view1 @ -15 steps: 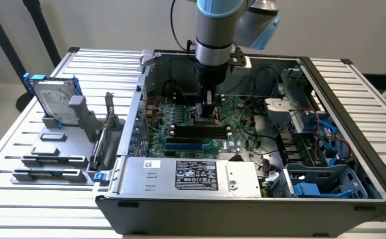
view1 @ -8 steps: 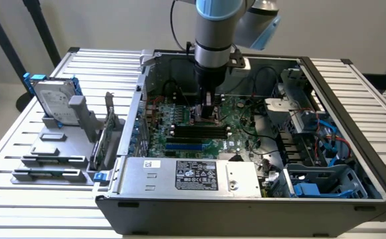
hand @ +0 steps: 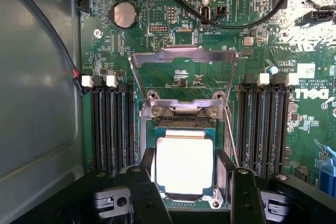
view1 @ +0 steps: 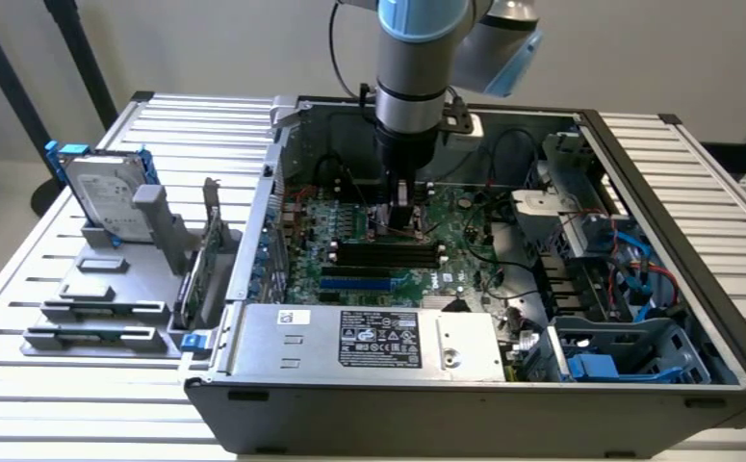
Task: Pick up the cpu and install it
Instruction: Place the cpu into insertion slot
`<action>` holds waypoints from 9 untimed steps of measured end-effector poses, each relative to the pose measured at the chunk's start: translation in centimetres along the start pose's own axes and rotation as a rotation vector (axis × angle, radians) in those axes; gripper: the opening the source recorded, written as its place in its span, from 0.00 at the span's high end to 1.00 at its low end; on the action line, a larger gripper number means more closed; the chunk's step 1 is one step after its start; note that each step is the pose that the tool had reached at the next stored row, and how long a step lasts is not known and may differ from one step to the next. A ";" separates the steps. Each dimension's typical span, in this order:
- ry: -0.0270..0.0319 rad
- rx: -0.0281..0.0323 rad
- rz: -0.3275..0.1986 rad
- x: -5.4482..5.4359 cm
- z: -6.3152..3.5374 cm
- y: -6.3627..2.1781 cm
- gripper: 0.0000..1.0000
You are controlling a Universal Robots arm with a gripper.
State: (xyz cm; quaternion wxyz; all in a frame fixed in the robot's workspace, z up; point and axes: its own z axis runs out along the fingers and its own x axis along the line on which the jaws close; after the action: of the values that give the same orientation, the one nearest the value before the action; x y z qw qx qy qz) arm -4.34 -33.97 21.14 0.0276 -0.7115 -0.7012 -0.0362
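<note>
The cpu [hand: 185,165], a small square chip with a bright silver top and a thin green rim, sits level in or just over the open socket [hand: 181,121] on the green motherboard [hand: 294,40]. My gripper [hand: 185,182] is shut on it, with one black finger [hand: 148,166] against each opposite edge. The socket's metal load plate [hand: 184,56] stands flipped up behind it. In the exterior view the arm reaches straight down into the open computer case, and the gripper [view1: 405,219] is low over the board's middle.
Black memory slots [hand: 113,124] flank the socket on both sides. Cables [hand: 220,22] cross above the board. Outside the case [view1: 475,385], at the exterior view's left, a grey fixture [view1: 103,289] holds a hard drive [view1: 106,197] with blue brackets.
</note>
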 end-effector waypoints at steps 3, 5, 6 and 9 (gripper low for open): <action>-0.0002 0.0000 0.000 0.1 0.08 0.00 0.46; -0.0005 0.0000 0.000 0.2 0.13 -0.01 0.46; -0.0007 0.0000 0.000 0.2 0.16 -0.01 0.46; -0.0032 0.0000 0.000 0.2 0.23 0.00 0.46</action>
State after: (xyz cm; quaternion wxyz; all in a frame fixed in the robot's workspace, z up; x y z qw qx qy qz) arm -4.34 -33.73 20.93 0.0265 -0.7115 -0.7013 -0.0351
